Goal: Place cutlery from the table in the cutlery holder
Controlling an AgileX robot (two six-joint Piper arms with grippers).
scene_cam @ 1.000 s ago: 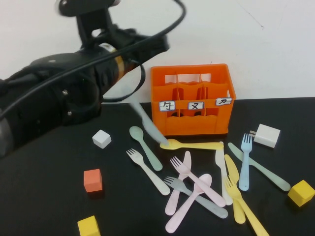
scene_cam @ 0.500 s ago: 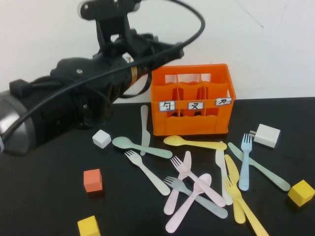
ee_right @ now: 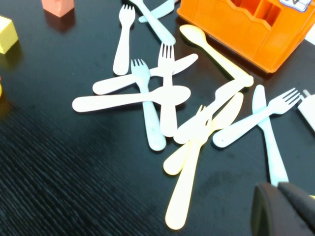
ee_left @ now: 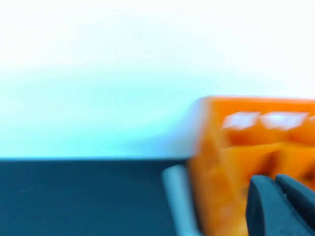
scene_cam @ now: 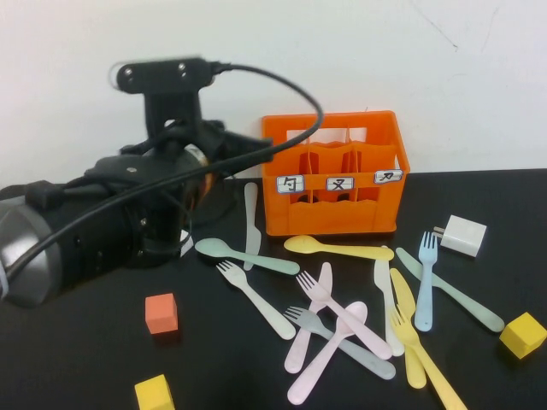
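Observation:
The orange cutlery holder (scene_cam: pixel 333 184) stands at the back of the black table (scene_cam: pixel 77 359). My left gripper (scene_cam: pixel 261 147) hangs by the holder's left wall, shut and empty; the left wrist view shows its fingertips (ee_left: pixel 261 201) together before the orange holder (ee_left: pixel 256 147). A whitish knife (scene_cam: pixel 249 224) lies beside the holder's left side, with a green spoon (scene_cam: pixel 244 254) across its tip. A yellow spoon (scene_cam: pixel 338 248), a pink fork (scene_cam: pixel 329 329), a blue fork (scene_cam: pixel 426 278) and more cutlery lie in front. My right gripper (ee_right: pixel 280 206), shut and empty, hovers off to the side of this pile (ee_right: pixel 162 98).
A white charger block (scene_cam: pixel 463 235) lies right of the holder. A yellow cube (scene_cam: pixel 523 335) sits at the front right, a red cube (scene_cam: pixel 161 313) and another yellow cube (scene_cam: pixel 154 395) at the front left. My bulky left arm (scene_cam: pixel 94 222) covers the table's left rear.
The whitish knife, blurred in mid-air a second ago, now lies on the table beside the holder. The green spoon has turned sideways. My left arm has dropped lower.

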